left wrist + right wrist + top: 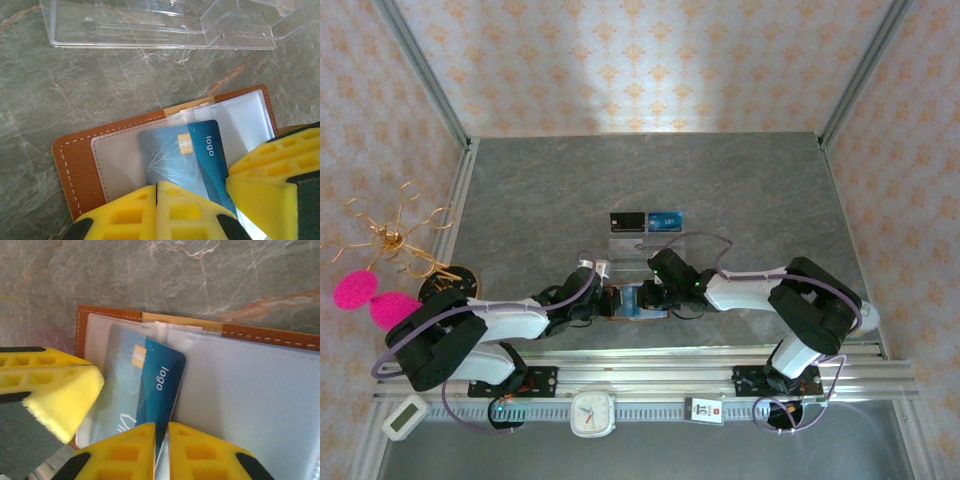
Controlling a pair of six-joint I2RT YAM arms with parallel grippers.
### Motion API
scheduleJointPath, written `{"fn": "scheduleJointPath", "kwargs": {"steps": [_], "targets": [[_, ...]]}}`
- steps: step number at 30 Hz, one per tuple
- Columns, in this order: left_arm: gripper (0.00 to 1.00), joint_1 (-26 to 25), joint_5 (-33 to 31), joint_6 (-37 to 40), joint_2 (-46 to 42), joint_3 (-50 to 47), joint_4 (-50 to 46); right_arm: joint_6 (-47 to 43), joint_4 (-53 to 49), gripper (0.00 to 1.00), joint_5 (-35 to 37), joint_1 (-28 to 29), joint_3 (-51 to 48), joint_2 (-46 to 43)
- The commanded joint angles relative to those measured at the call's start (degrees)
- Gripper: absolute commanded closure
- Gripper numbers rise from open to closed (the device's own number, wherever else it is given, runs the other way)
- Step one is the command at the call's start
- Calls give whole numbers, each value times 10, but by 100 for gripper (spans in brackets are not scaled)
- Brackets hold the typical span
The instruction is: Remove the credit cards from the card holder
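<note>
The grey marbled counter [540, 190] carries a clear acrylic tiered stand [645, 245] at mid-depth, with a black card [627, 220] and a blue card [665, 219] propped on its far step. Just nearer than the stand, the small brown leather bifold card holder [75, 165] lies spread open, lining up, where the two arms meet. Its clear plastic sleeve [120, 165] holds a blue plastic credit card [200, 160] with a gold chip and the word "logo". The credit card seems to be partly out past the sleeve's edge. Its long axis runs front to back, across the reach of the right pincer [161, 432], whose yellow pads sit close on either side of the card's right long edge, apparently gripping it. The left pincer [156, 192] is clenched, pads together, just beside it over the card holder, seemingly pinning it down. A pull by the right arm to the right, across that axis, should free the credit card.
</note>
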Motion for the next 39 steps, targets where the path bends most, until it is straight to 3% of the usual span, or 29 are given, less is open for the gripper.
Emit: {"fn": "scheduleJointPath", "kwargs": {"steps": [1,10,18,21,24,31,39], "targets": [[100,-3,-5,11,22,-3,-32,-1,15,83,-7,-2,-4,7],[100,-6,13,9,35,-10,-23,18,65,80,-37,-3,-4,18],[100,-6,0,4,9,-17,-35,36,105,81,-47,-5,-36,-39],[100,-5,-1,1,-2,-19,-35,35,67,81,-51,-5,-19,-29],[100,-5,-3,-3,-22,-19,-36,36,7,80,-10,-5,-3,-15],[100,-7,-7,-2,-65,-21,-42,37,-2,77,18,-4,-4,-11],[100,-8,-6,2,-30,-34,-36,27,2,77,12,0,6,2]]}}
